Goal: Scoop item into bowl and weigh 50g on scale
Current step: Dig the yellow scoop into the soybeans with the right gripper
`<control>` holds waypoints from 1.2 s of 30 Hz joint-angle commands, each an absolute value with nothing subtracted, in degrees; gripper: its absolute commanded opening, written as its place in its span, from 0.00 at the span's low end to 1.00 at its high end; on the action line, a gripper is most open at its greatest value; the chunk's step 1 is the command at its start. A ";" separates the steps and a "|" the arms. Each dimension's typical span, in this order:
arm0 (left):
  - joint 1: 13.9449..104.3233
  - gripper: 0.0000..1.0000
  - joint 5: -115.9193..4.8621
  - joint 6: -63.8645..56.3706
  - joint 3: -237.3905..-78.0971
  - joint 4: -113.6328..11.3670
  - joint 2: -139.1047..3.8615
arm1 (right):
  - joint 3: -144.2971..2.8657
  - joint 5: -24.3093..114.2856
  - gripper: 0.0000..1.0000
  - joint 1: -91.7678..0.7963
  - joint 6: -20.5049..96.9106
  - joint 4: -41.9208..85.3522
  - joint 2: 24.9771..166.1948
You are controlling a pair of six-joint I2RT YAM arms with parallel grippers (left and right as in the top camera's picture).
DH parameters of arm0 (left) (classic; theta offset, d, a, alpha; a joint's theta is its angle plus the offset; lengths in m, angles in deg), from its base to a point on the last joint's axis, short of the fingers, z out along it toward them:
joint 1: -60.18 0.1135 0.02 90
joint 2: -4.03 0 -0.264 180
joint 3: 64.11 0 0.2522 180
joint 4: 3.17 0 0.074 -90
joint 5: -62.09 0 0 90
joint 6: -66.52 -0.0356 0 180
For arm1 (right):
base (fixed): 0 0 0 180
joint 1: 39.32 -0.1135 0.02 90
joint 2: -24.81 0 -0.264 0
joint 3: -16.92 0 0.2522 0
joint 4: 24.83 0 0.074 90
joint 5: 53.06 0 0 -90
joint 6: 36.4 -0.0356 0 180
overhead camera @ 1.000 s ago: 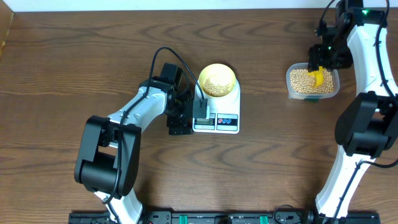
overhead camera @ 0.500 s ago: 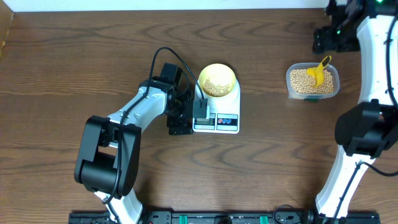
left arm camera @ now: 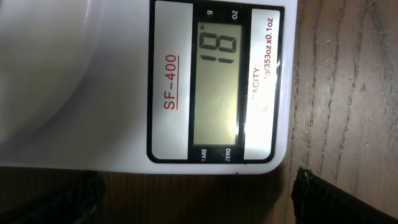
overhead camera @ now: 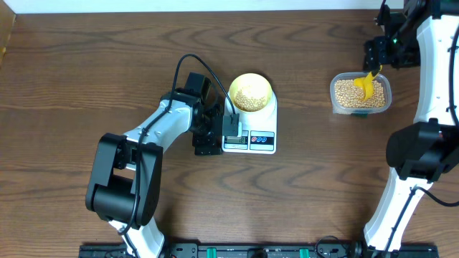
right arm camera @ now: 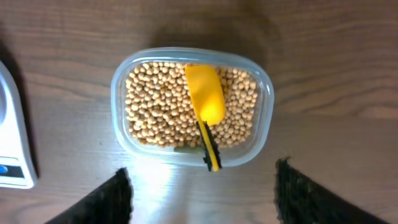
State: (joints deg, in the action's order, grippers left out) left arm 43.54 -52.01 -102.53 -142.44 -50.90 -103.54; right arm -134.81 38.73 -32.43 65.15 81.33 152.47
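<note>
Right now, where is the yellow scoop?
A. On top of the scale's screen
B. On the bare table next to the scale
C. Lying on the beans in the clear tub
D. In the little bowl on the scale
C: in the right wrist view the yellow scoop lies on top of the beans inside the clear tub, with its handle reaching over the tub's near rim.

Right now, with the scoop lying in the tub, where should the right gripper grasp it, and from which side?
Grip the scoop's thin handle where it overhangs the tub's rim, coming from above on that rim side. The handle end sticks out clear of the beans, while the wide head lies among them. The right gripper hangs open just beyond it.
</note>
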 commanded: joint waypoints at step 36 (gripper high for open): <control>43.56 0.97 -53.85 -102.09 -141.72 -50.86 -103.89 | -117.52 42.75 0.01 -31.75 71.12 64.94 152.08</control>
